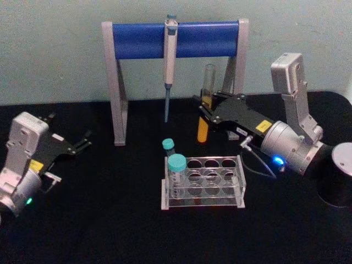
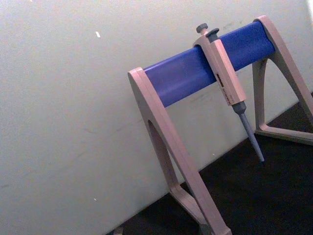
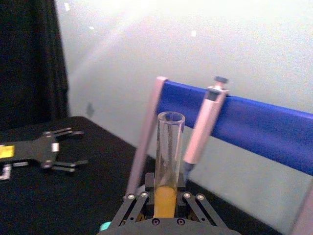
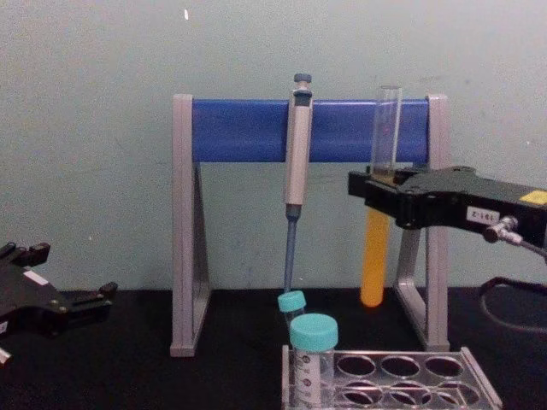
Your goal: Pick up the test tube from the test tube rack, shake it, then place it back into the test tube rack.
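Observation:
My right gripper [image 1: 205, 111] is shut on the test tube [image 1: 203, 131], holding it upright in the air behind the test tube rack [image 1: 241, 177]. The tube is clear glass with no cap and has orange-yellow liquid in its lower half. From the chest, the tube [image 4: 373, 260] hangs below the right gripper [image 4: 376, 192], clear of the rack [image 4: 475, 369]. In the right wrist view the tube [image 3: 168, 152] rises between the fingers [image 3: 131, 197]. My left gripper [image 1: 84, 144] rests open at the table's left, away from the rack.
Two teal-capped tubes [image 1: 176, 164] stand in the rack's left column. Behind it is a grey-and-blue pipette stand [image 1: 176, 38] with a pipette [image 1: 169, 66] hanging on it. A black cylinder [image 1: 338, 176] sits at the right edge. The table is black.

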You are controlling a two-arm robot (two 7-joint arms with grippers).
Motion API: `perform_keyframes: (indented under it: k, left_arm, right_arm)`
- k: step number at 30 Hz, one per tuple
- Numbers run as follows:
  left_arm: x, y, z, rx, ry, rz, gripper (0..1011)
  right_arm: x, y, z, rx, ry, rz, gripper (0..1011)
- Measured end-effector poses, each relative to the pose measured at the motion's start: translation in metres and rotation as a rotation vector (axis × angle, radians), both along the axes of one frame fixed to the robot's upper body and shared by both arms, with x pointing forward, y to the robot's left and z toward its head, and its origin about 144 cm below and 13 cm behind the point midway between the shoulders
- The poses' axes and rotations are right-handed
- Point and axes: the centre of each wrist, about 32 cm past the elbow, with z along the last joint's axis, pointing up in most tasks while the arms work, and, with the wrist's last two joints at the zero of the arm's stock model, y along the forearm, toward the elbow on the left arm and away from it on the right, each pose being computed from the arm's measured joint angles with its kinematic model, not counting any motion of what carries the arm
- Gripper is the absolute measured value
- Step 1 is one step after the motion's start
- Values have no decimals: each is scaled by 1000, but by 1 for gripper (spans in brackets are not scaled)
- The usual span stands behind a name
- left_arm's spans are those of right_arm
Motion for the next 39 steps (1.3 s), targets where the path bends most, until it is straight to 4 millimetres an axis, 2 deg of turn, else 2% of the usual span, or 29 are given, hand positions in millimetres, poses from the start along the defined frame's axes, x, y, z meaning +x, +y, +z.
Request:
perform_keyframes:
  k: [18, 25, 34, 39]
  left_arm:
    - [0, 0, 0, 0, 0, 0, 1001]
    - [0, 0, 0, 0, 0, 0, 1001]
    - [0, 0, 0, 0, 0, 0, 1001]
    - [0, 0, 0, 0, 0, 0, 1001]
  right_arm:
    - [-2, -5, 0, -1, 2, -71, 230]
    - [-8, -15, 1, -19, 1, -100, 232]
    - [-34, -35, 4, -53, 20, -95, 232]
    - [-47, -37, 5, -62, 47, -46, 232]
